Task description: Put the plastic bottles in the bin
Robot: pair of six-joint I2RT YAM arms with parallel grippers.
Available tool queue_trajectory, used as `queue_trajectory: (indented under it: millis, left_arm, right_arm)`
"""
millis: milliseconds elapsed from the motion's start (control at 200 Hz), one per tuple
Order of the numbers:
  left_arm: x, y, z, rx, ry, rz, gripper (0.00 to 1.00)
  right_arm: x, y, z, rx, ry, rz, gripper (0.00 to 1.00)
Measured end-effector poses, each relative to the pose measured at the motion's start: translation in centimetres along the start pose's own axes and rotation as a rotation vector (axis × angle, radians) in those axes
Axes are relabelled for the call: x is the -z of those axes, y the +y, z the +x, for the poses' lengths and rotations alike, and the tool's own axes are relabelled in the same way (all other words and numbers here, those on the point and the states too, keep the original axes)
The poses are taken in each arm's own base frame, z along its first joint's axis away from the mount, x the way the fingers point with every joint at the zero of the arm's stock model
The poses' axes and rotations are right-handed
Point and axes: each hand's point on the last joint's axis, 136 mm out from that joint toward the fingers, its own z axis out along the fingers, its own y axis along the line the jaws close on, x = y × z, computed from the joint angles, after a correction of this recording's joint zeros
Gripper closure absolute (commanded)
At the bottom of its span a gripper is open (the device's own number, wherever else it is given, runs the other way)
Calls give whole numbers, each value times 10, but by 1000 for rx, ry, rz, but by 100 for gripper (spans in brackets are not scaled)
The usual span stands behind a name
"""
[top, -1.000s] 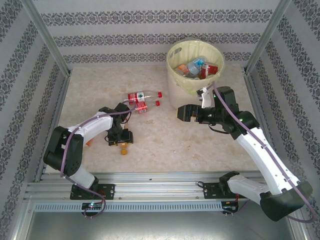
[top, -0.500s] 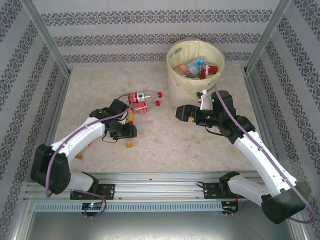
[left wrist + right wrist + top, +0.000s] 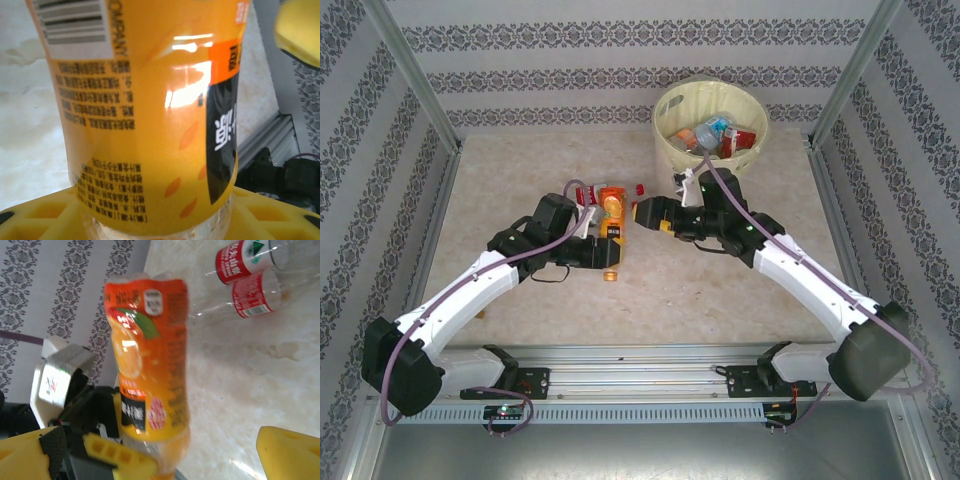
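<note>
Left gripper (image 3: 603, 250) pinches orange bottle (image 3: 612, 213) at its neck; right gripper (image 3: 642, 213), fingers spread, beside it; red-label bottles (image 3: 247, 277) partly hidden behind

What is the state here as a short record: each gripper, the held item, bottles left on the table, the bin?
left gripper: shut on the orange bottle
right gripper: open, facing that bottle
table: two red-label bottles lying side by side
bin: upright at the far side, holds several discarded bottles
</note>
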Motion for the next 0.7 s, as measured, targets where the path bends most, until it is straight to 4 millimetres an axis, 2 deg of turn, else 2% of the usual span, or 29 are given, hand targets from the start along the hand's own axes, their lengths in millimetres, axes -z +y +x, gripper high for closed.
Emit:
queue_trajectory:
  millis: [155, 480, 520, 699]
  left_arm:
    - [-2, -18, 2, -37, 9, 57, 41]
    - [-2, -50, 4, -113, 9, 118, 40]
    - [-2, -52, 5, -118, 12, 122, 40]
    - [-3, -56, 8, -132, 16, 126, 39]
  right_arm:
    - [-8, 11, -12, 12, -14, -20, 4]
    - [-19, 6, -13, 2, -6, -3, 8]
    - [-19, 6, -13, 1, -6, -3, 10]
    - [-19, 6, -14, 3, -10, -1, 32]
